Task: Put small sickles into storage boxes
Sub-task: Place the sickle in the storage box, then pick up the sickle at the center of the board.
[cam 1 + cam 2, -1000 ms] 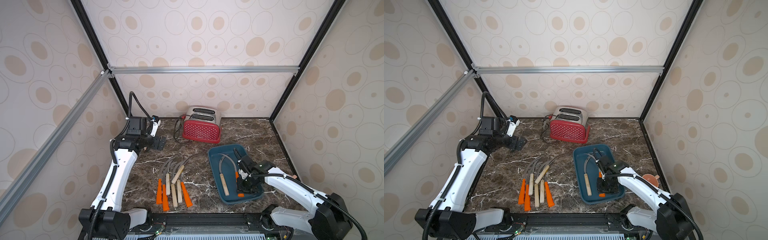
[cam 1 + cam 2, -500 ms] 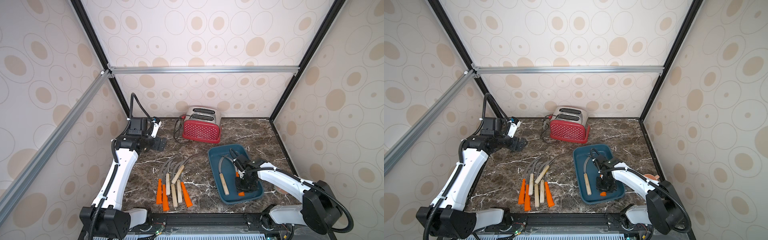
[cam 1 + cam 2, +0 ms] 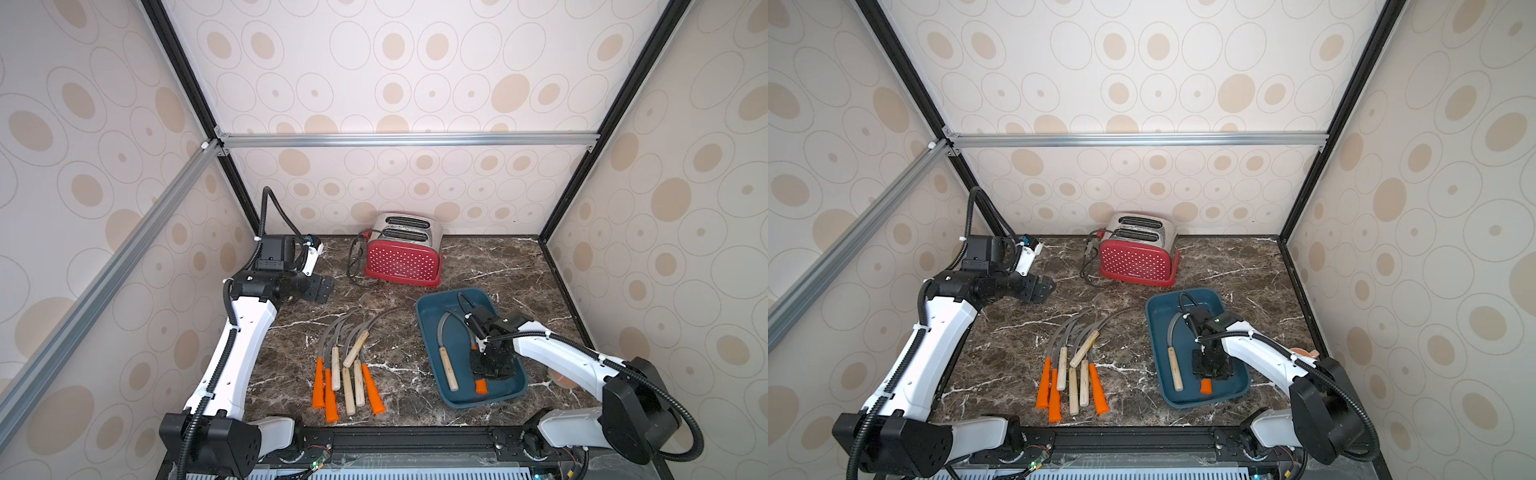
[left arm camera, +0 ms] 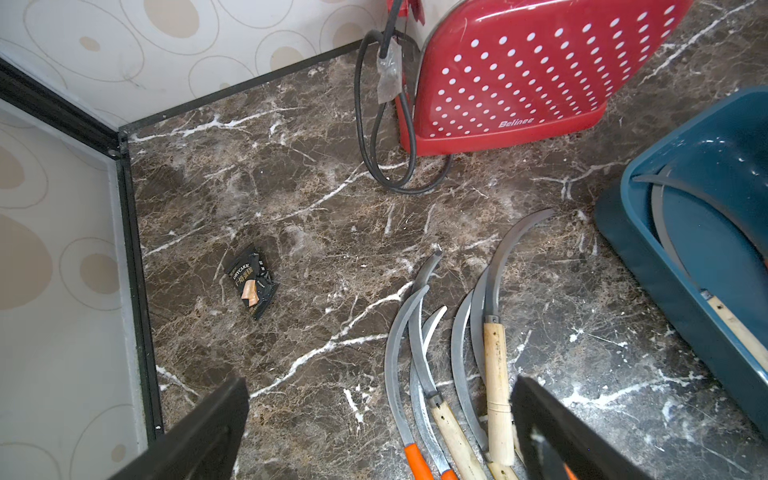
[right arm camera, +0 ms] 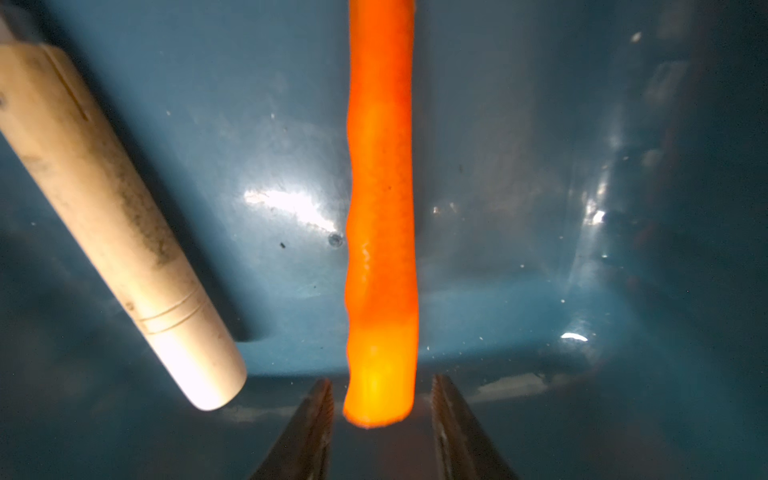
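Observation:
The storage box, a dark teal tray [image 3: 426, 322] [image 3: 1156, 328], lies at the right of the marble table. In it are a wooden-handled sickle [image 3: 448, 365] [image 3: 1174, 370] and an orange-handled sickle [image 3: 481, 386] [image 5: 380, 208]. My right gripper [image 3: 490, 372] [image 5: 380, 399] is low in the tray, open, its jaws astride the orange handle's end with a gap on each side. Several small sickles [image 3: 347, 365] [image 3: 1073, 370] [image 4: 457, 374] lie in a bunch at the table's middle front. My left gripper [image 3: 320, 289] [image 4: 380, 390] hovers open and empty at the back left.
A red dotted toaster [image 3: 402, 259] with a looped black cord [image 3: 355, 262] stands at the back. In the left wrist view a small black wrapper [image 4: 250, 282] lies near the back left corner. A peach round thing [image 3: 1304, 353] shows partly behind the right arm.
The right gripper's jaws have parted from the orange handle, which now lies in the tray. The right arm shifted slightly inside the tray. The left arm barely moved.

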`<state>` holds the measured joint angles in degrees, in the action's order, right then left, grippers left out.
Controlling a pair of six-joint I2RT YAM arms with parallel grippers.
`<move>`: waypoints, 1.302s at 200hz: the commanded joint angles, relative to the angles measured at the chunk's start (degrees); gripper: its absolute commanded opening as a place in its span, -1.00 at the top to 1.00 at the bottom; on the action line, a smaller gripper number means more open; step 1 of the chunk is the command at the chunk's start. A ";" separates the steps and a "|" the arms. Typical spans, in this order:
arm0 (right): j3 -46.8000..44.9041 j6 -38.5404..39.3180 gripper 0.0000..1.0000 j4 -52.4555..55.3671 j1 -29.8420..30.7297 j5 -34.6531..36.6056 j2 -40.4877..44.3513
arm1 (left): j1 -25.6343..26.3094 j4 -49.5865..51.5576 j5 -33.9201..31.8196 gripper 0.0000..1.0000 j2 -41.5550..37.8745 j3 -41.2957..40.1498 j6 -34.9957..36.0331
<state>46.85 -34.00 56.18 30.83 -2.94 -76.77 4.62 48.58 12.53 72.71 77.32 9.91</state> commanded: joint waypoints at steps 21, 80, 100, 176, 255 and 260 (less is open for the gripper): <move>3.55 -0.89 0.13 2.61 -0.24 4.06 1.85 | 0.26 0.88 0.81 -0.98 0.24 0.77 0.99; 8.26 -2.08 0.13 -5.76 0.44 4.65 8.95 | 0.21 0.64 0.81 -0.98 0.51 0.40 0.63; 10.18 -2.83 0.13 -9.38 1.47 4.81 9.12 | 0.16 0.49 0.60 -0.98 0.42 -0.11 0.55; 17.99 -2.67 0.18 -13.90 7.77 8.48 2.69 | 6.71 3.18 0.63 -0.98 0.18 -4.09 2.87; 13.11 -5.58 0.28 -14.84 8.11 10.11 7.63 | 16.90 1.15 -4.68 -0.98 5.41 -7.20 2.31; 12.84 -5.71 0.28 -14.63 8.13 10.20 8.03 | 17.58 1.07 -5.02 -0.98 5.95 -7.29 2.24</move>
<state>61.14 -37.76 40.75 38.61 5.23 -71.75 19.62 49.76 9.39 76.71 70.22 11.42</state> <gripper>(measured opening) 0.363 0.992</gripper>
